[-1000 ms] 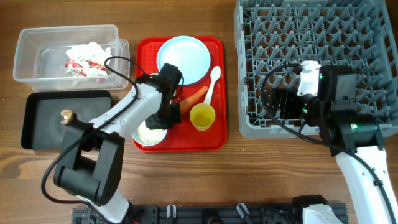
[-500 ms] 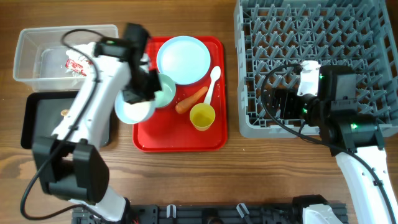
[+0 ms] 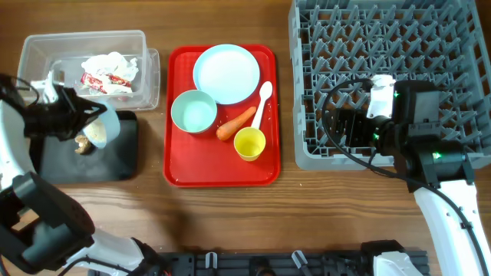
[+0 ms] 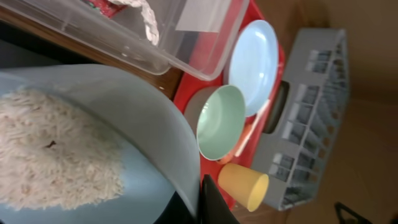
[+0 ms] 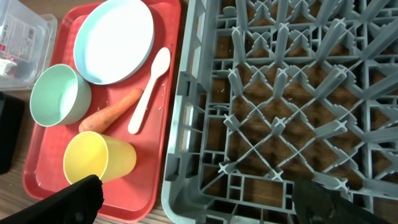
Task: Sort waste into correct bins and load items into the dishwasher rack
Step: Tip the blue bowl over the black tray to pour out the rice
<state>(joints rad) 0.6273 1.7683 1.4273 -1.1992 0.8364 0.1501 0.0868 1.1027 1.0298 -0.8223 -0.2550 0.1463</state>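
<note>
1. The left gripper (image 3: pixel 90 123) is close to the left edge of the bench. Its fingers are clamped on the rim of the rice bowl (image 3: pixel 102 130). In the left wrist view one dark finger (image 4: pixel 214 200) lies against the bowl's outer wall.
2. The rice bowl hangs tipped over the black tray (image 3: pixel 115 161), which sits near the left edge. A mound of white rice (image 4: pixel 56 149) lies inside the bowl.
3. A small brown scrap (image 3: pixel 80 143) lies in the black tray, just beside the tipped bowl.
4. The clear tub (image 3: pixel 38 54) stands in the far left corner, just beyond the black tray. It holds crumpled white paper (image 3: pixel 107 63) and a red-printed wrapper (image 3: pixel 96 78).
5. The red tray (image 3: pixel 222 175) sits in the middle of the bench.
   - The plate (image 3: pixel 226 73) lies at the tray's far end.
   - The empty bowl (image 3: pixel 193 112) stands upright, just nearer than the plate and towards the left.
   - The carrot (image 3: pixel 236 123) lies slanted between the empty bowl and the spoon (image 3: pixel 263 98).
   - The yellow cup (image 3: pixel 249 143) stands upright, just nearer than the carrot.
6. The grey rack (image 3: pixel 430 38) fills the far right corner. No dishes show among its pegs.
7. The right gripper (image 5: pixel 196 186) hovers over the rack's near left part. Its fingers are spread wide and hold nothing.
</note>
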